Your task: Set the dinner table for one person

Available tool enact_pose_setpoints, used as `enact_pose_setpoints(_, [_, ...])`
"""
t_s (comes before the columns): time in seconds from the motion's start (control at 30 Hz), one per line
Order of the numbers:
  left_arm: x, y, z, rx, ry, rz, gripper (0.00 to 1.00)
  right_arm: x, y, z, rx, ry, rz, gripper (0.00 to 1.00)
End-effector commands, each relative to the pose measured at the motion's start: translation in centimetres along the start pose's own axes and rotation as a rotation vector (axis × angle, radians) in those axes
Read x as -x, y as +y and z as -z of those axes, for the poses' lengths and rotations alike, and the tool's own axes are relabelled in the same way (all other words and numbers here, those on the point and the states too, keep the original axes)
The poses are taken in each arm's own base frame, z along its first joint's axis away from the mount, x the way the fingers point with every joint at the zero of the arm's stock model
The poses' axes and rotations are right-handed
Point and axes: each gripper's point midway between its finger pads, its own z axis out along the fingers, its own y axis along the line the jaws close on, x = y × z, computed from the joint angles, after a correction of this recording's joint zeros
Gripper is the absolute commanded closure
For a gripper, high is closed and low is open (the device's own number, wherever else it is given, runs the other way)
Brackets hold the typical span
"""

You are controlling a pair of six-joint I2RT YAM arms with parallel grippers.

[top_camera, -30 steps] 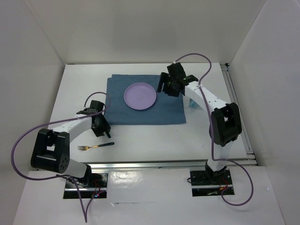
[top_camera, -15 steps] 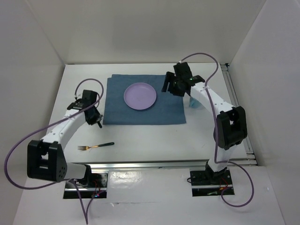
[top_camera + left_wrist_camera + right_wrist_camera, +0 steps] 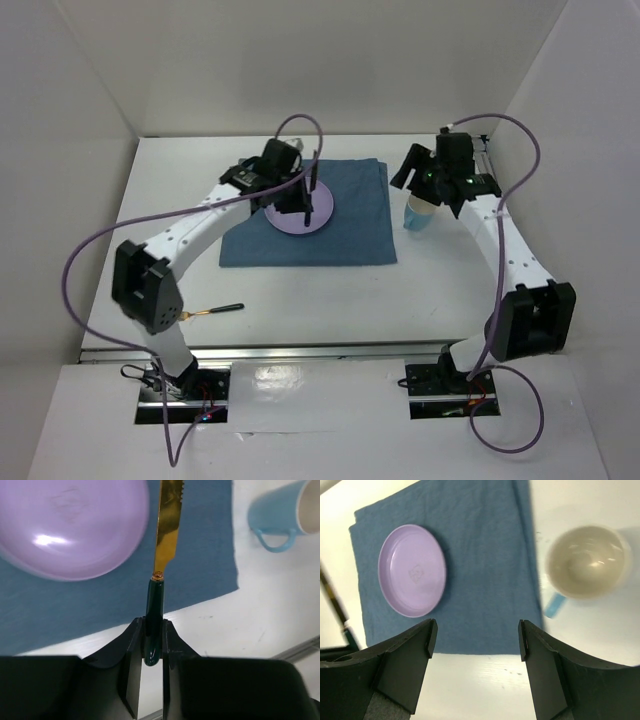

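From above: holds the knife (image 3: 310,208) in the left gripper (image 3: 300,195) over the plate (image 3: 325,212), probably on the way to a spot on the mat (image 3: 355,225) beside that plate. Hovers with the right gripper (image 3: 420,180) just above the cup (image 3: 418,216), standing off the mat's right edge. Bears all of it on the table (image 3: 300,285), white and flat, stretching well past the mat on every side. Leaves the fork (image 3: 224,308) near the front edge, partly hidden by the left arm, not yet set in place.

From the left wrist: clamps the left gripper (image 3: 151,636) tight on the knife's (image 3: 166,540) dark handle, gold blade pointing out over the mat (image 3: 200,560) between plate (image 3: 70,525) and cup (image 3: 277,515). Looks aligned for laying the blade right of the plate. Shows bare table (image 3: 240,625) past the mat's edge.

From the right wrist: keeps the right gripper (image 3: 475,645) spread wide with nothing between the fingers, cup (image 3: 587,562) off to one side rather than centred, so no grasp yet. Takes in plate (image 3: 412,577), mat (image 3: 485,555), table (image 3: 485,680), and a sliver of knife (image 3: 334,605) at the left edge.
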Motion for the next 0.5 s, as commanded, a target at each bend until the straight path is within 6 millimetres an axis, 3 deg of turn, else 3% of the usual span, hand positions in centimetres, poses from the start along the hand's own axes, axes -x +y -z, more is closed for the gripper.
enact_pose_setpoints(0.0, [0.2,-4.3,-3.0,-0.085,0.054,0.007,1.0,0.2,-1.7,2.6,0.004,-0.019,-0.009,0.22])
enact_pose_setpoints(0.03, [1.5,-5.9,-3.2,-0.108,0.035,0.012,1.0,0.3,-2.1,3.4,-0.002,-0.031,-0.017,0.22])
enact_pose_setpoints(0.07, [1.1,-6.7,-4.3,-0.111,0.049,0.012,1.0,-0.2,-3.0,3.6,-0.012,-0.024,-0.031,0.22])
enact_pose_setpoints(0.1, [0.3,-6.3,-6.8,-0.085,0.085,0.034,1.0,-0.3,-3.5,3.9,-0.02,-0.028,-0.038,0.22])
enact_pose_setpoints(0.13, [0.7,-7.5,-7.3,-0.102,0.076,0.038,1.0,-0.4,-4.0,4.6,-0.027,-0.039,-0.045,0.22])
enact_pose_setpoints(0.2, [0.1,-8.0,-9.1,-0.099,0.092,0.05,1.0,-1.3,-4.7,4.9,-0.032,-0.028,-0.056,0.22])
enact_pose_setpoints(0.23, [-0.7,-7.5,-11.2,-0.081,0.114,0.059,1.0,-1.5,-4.8,5.3,-0.032,-0.03,-0.056,0.22])
enact_pose_setpoints(0.27, [0.0,-8.1,-11.6,-0.092,0.101,0.059,1.0,-1.7,-5.1,5.5,-0.031,-0.027,-0.063,0.22])
enact_pose_setpoints(0.37, [-1.1,-8.9,-14.4,-0.091,0.122,0.055,1.0,-2.1,-5.5,6.0,-0.041,-0.023,-0.061,0.22])
enact_pose_setpoints(0.47, [-2.2,-8.3,-16.4,-0.063,0.154,0.077,1.0,-2.3,-6.0,5.9,-0.051,-0.019,-0.057,0.22])
